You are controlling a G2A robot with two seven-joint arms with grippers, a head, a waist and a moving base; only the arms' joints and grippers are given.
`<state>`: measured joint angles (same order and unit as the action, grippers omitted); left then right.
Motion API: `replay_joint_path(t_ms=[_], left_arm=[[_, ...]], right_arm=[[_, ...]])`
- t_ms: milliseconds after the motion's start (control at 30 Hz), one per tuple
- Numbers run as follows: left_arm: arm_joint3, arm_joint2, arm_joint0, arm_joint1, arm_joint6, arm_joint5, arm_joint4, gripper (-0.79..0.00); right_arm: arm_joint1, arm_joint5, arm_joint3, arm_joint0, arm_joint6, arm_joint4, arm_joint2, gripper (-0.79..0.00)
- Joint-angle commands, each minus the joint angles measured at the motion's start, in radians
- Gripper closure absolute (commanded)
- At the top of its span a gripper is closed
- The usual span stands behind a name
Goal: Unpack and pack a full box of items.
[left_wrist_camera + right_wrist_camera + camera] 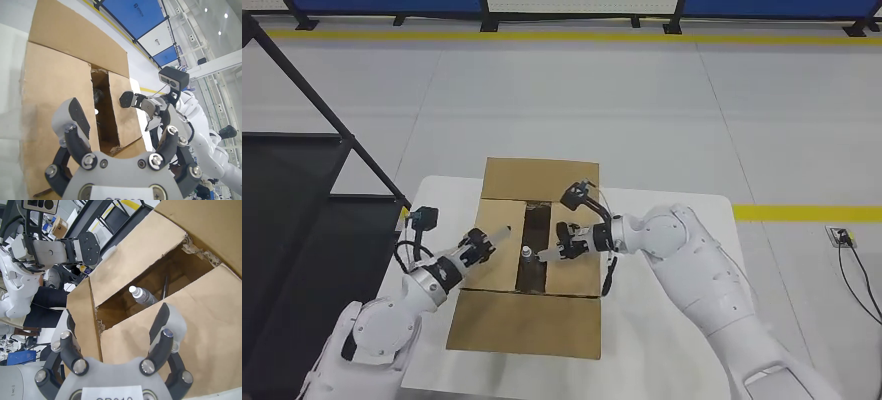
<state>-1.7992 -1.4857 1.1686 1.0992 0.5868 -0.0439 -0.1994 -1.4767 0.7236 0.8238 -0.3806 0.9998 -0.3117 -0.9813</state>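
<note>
A brown cardboard box (504, 250) stands mid-table, its two inner flaps lying almost flat with a dark gap between them. In that gap a clear bottle with a white cap (527, 252) (140, 294) (96, 111) stands upright beside a dark thin item. My left gripper (482, 243) (122, 121) hovers open over the left flap (56, 85), holding nothing. My right gripper (567, 243) (117, 317) is open over the right flap (189, 323), its fingers either side of that flap's corner. Each wrist view shows the other gripper across the gap.
The box's outer flaps are folded out flat, one far (542, 175) and one near (527, 325). The white table (672, 210) has bare room to the right of the box. A black metal frame (302, 200) stands off the table's left side.
</note>
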Motion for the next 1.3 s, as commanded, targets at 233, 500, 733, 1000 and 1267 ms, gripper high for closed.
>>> replay_joint_path(t_ms=[233,500,733,1000,1267], left_arm=[[-0.023,-0.252,0.221,-0.034,0.228,-0.101,0.143,-0.785],[0.025,-0.311,0.35,-0.041,0.363,-0.18,0.336,-0.785],[0.057,-0.304,0.384,-0.048,0.485,-0.232,0.441,-0.785],[0.058,-0.274,0.351,-0.054,0.515,-0.231,0.472,-0.785],[0.043,-0.257,0.303,-0.059,0.48,-0.204,0.492,-0.785]], right_arm=[[0.024,0.003,0.09,-0.027,-0.073,0.017,-0.049,-0.785],[0.036,-0.086,0.066,-0.003,-0.127,0.015,-0.079,-0.785],[0.042,-0.139,-0.003,0.029,-0.22,-0.022,-0.094,-0.785],[0.024,-0.367,-0.103,0.056,-0.508,-0.139,-0.071,-0.785],[-0.013,-0.407,-0.295,0.122,-0.534,-0.071,-0.046,-0.785]])
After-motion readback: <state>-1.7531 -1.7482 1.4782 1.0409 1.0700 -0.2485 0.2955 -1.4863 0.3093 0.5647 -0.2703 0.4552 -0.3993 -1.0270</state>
